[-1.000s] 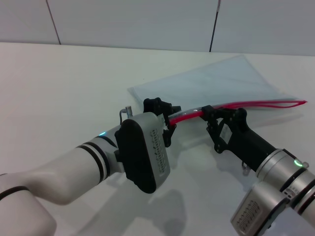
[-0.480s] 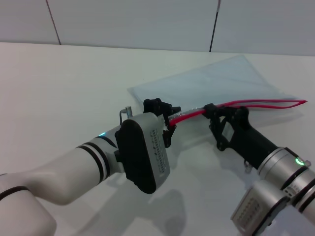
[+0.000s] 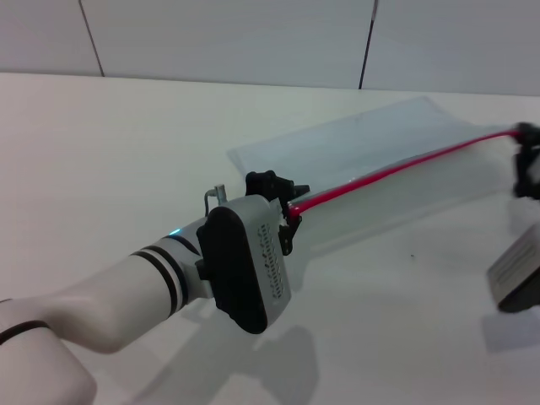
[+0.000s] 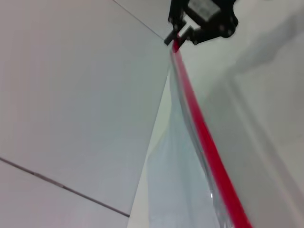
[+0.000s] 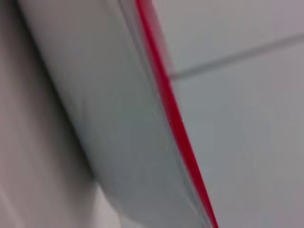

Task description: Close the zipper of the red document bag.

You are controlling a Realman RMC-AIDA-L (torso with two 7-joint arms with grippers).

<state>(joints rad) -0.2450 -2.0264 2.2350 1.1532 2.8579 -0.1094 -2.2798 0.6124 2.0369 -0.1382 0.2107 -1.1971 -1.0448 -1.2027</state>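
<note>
The red document bag (image 3: 371, 160), a pale translucent pouch, lies at an angle on the white table (image 3: 126, 143). Its near edge is raised and pulled taut. The zipper (image 3: 396, 169) shows as one straight red line along that edge. My left gripper (image 3: 289, 208) is shut on the zipper's left end. My right gripper (image 3: 521, 135) sits at the zipper's far right end, at the picture's edge. In the left wrist view the zipper (image 4: 209, 140) runs away to the right gripper (image 4: 175, 42), which pinches its end. The right wrist view shows the red strip (image 5: 173, 114) and the bag (image 5: 109, 118).
A grey panelled wall (image 3: 253, 34) stands behind the table's far edge. My left forearm (image 3: 152, 287) crosses the lower left of the head view. Part of the right arm's wrist (image 3: 516, 274) shows at the right edge.
My right gripper has slid right along the zipper, from its middle to the far right end. The two parted red lips now form one line. My left gripper has kept its place.
</note>
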